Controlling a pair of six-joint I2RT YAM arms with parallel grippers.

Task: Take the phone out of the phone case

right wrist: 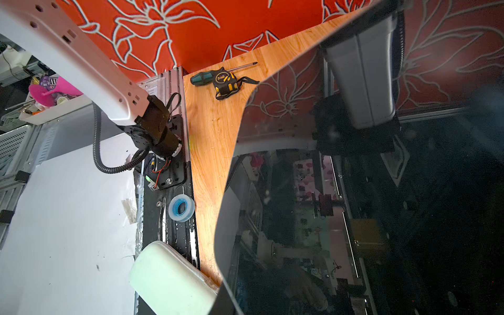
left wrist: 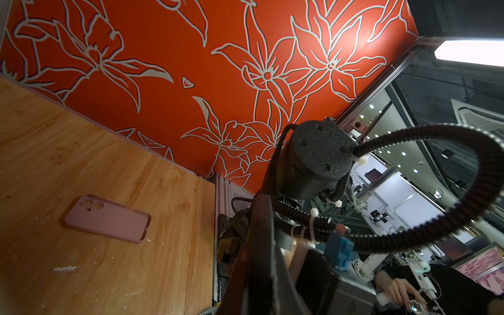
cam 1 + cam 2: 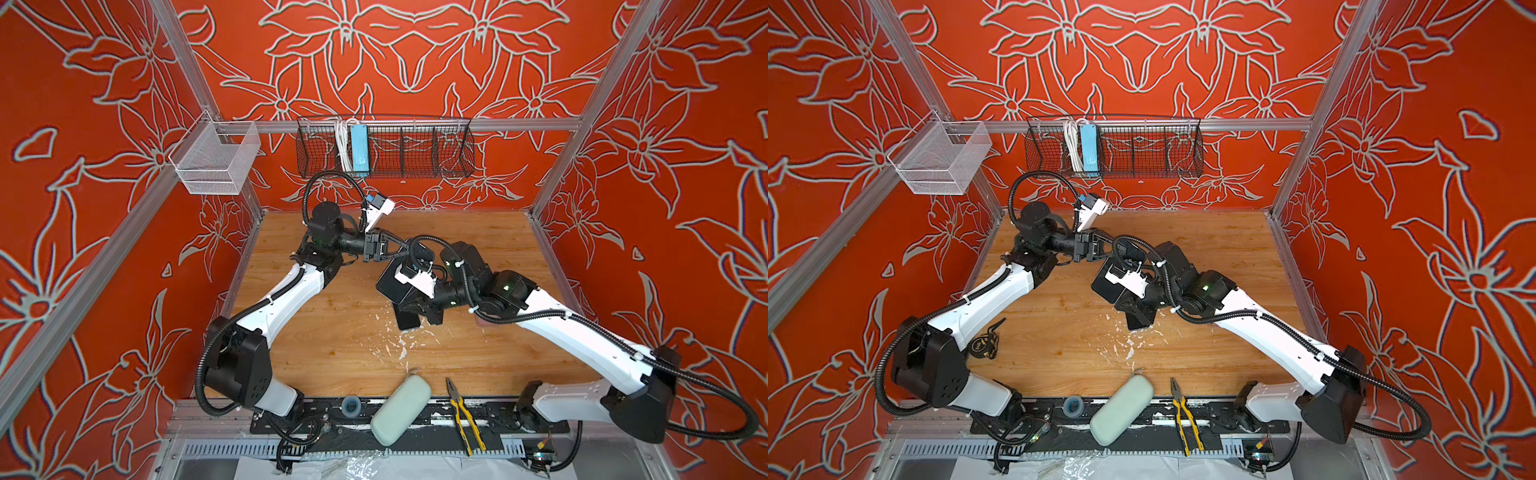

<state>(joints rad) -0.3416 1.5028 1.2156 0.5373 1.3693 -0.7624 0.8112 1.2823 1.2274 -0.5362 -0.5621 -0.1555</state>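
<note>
Because the pink phone case [image 2: 107, 218] lies empty near the table's [image 3: 332, 353] right edge, extraction looks done: the right gripper [image 3: 409, 313] clamps the phone [image 3: 390, 286] above the table's middle, while the left gripper [image 3: 405, 250], jaws closed, reaches its far end, hold uncertain.

Glossy blk glass on phone [image 1: 354, 204], matt pink plastic case [image 2: 109, 219], smooth wood table [image 3: 332, 353]

pliers [image 3: 454, 392] on front rail | green pouch [image 3: 401, 409] beside | tape roll [image 3: 350, 405] | tape measure [image 1: 225, 83] by screwdriver [image 1: 201, 77]
</note>
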